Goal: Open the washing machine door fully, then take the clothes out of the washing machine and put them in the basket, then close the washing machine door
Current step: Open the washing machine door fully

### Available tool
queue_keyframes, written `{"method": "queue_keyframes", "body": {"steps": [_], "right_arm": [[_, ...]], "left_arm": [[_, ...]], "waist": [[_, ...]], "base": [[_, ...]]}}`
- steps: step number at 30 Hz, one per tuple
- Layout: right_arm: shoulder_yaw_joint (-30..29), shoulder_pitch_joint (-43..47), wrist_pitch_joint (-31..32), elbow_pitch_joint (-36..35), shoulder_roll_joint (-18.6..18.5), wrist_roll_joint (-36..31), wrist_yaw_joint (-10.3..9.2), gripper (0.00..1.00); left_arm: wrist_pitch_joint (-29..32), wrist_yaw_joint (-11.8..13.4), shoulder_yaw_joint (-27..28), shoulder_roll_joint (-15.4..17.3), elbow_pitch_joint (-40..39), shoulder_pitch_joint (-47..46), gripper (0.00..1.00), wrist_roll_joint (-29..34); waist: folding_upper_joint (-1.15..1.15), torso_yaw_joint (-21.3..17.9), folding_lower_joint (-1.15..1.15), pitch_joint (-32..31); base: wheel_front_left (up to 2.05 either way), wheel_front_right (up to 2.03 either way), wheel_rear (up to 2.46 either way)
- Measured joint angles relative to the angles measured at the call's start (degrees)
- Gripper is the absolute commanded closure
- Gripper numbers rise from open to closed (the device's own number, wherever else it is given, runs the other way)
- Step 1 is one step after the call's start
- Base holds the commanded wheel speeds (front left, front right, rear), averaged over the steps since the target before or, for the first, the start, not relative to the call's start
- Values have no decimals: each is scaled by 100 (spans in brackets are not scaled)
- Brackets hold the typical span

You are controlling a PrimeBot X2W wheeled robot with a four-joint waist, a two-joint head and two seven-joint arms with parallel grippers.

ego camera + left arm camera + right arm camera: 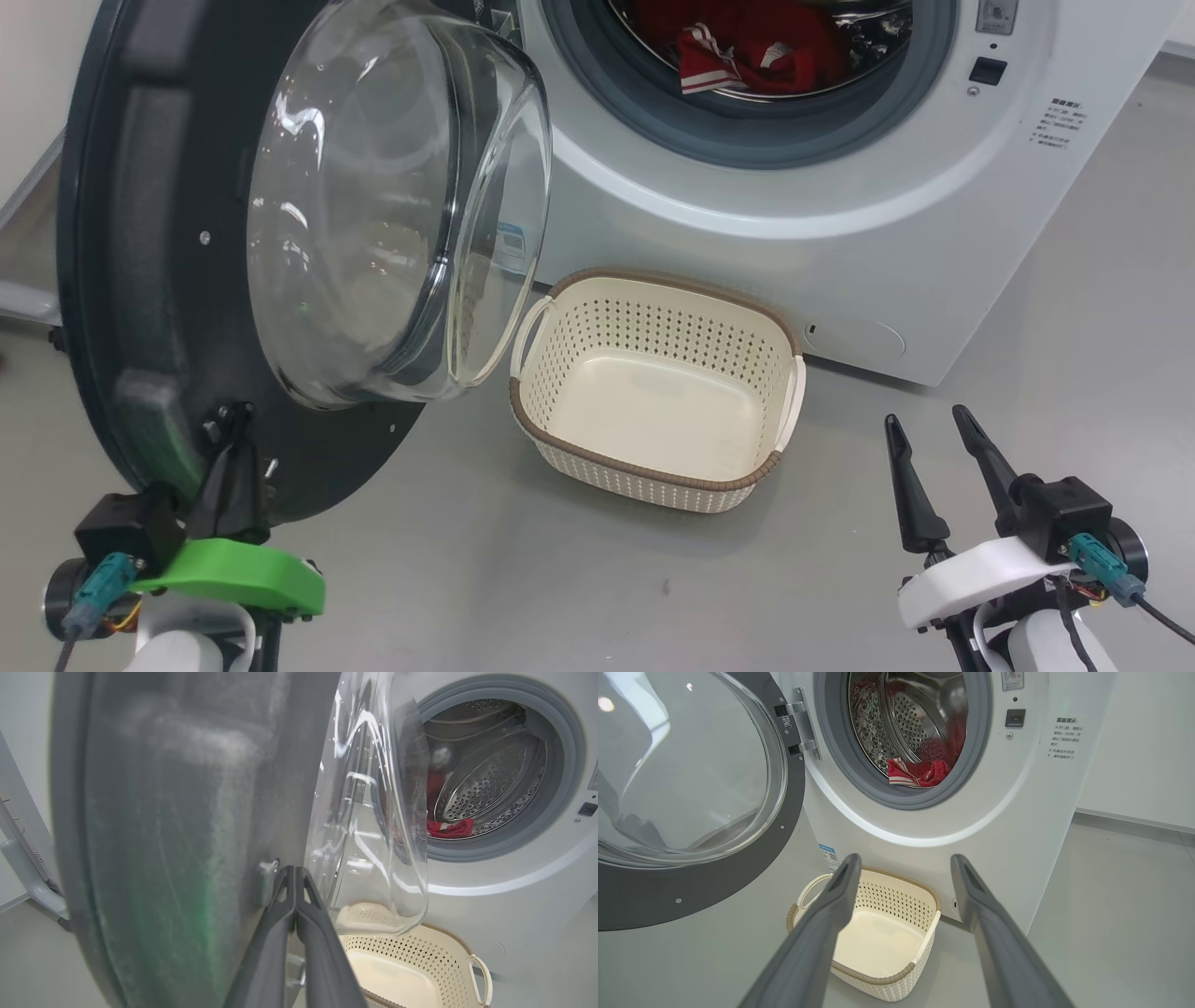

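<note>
The black washing machine door [149, 280] stands swung out to the left, its clear glass bowl [392, 205] bulging toward the drum. My left gripper [233, 439] is shut, its tips pressed against the door's inner face near the lower rim, and its fingers [294, 905] lie together against the door [187, 812]. Red clothes [747, 47] with white trim lie in the drum of the white washing machine [840, 215]. The cream basket [653, 308] sits empty on the floor below the opening. My right gripper [929, 425] stands open at the lower right, and its fingers [840, 886] frame the basket [896, 896].
Grey floor [1074, 327] spreads to the right of the machine and in front of the basket. A white wall and skirting [1134, 765] stand to the machine's right. A pale rail or frame [28, 882] stands left of the door.
</note>
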Motion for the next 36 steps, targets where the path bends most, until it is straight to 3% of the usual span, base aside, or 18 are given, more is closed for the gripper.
{"method": "queue_keyframes", "body": {"steps": [25, 36], "right_arm": [[-12, -220, 0, -11, -25, -153, 20, 0], [-42, -287, 0, -14, -59, -172, 25, 0]], "left_arm": [[-197, 46, 1074, 492, 1143, -987, 100, -343], [-254, 62, 1219, 678, 1600, -1365, 100, -339]], "waist": [[0, -104, 0, 389], [0, -119, 0, 494]], "base": [[0, 0, 0], [0, 0, 0]]}}
